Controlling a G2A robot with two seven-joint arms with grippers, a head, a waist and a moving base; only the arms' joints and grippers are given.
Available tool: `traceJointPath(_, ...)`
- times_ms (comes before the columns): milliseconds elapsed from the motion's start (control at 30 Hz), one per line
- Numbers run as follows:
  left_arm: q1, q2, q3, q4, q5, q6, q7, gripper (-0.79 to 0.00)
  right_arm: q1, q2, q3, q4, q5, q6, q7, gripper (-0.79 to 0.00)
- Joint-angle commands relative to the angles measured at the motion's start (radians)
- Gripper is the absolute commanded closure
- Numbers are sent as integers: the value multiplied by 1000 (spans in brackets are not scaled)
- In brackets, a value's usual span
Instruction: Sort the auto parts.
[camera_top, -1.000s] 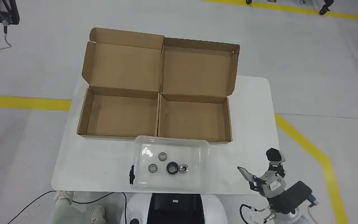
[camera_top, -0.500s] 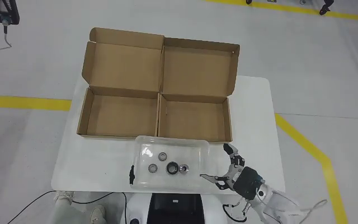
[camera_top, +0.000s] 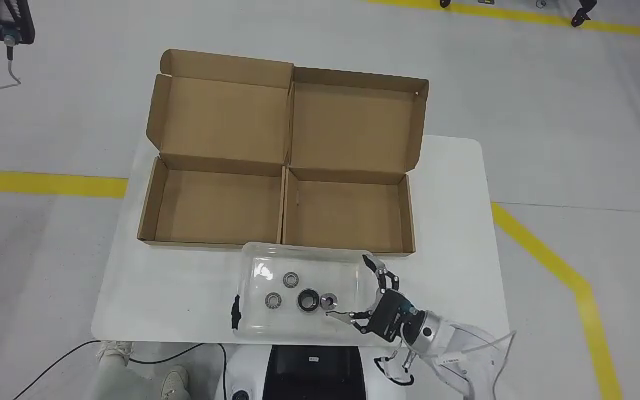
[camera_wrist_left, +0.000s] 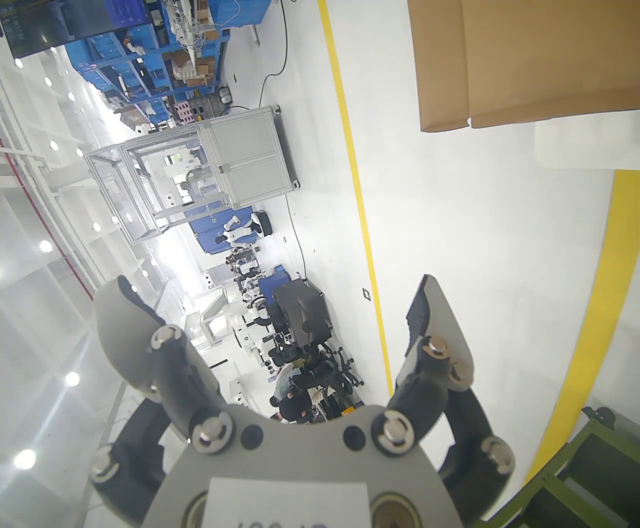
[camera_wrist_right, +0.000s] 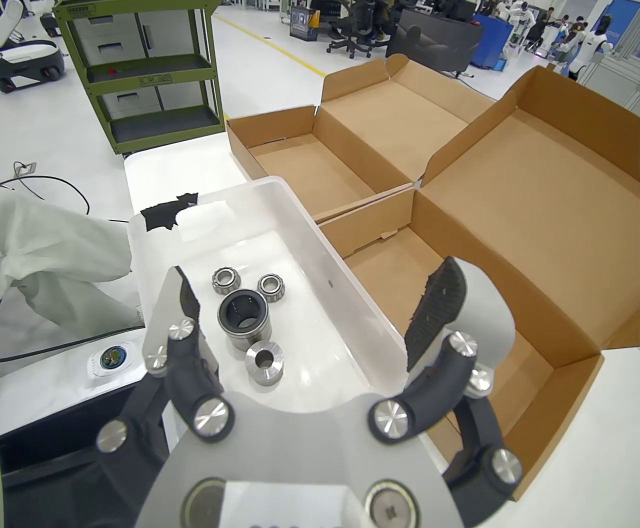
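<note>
Right gripper (camera_wrist_right: 312, 270), fingers spread wide, hangs at the clear bin's (camera_wrist_right: 320, 250) end; left gripper (camera_wrist_left: 274, 285) likewise wide, its label (camera_wrist_left: 285, 502) seemingly unreadable.

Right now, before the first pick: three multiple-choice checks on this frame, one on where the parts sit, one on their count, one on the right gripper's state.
1. Where do the metal parts lie?
A. on the floor
B. in the clear bin
C. on the bare tabletop

2. How many metal parts are there?
A. two
B. four
C. six

3. How is the right gripper?
A. open and empty
B. shut on a part
C. shut and empty

Answers:
1. B, since the top view and the right wrist view both show every part on the bin's floor.
2. B, since the right wrist view shows two small bearings, one larger dark-bored sleeve and one plain bushing.
3. A, since its fingers stand wide apart at the bin's rim with nothing between them.
</note>
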Motion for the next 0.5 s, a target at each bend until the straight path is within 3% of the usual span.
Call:
traceJointPath(0,0,0,0,0,0,0,0,-785,0,0,0,0,0,0,0,-785)
traceJointPath(333,0,0,0,0,0,0,0,-785,0,0,0,0,0,0,0,-785)
traceJointPath(467,0,0,0,0,0,0,0,-785,15,3,-10,1,-4,-14,50,-785)
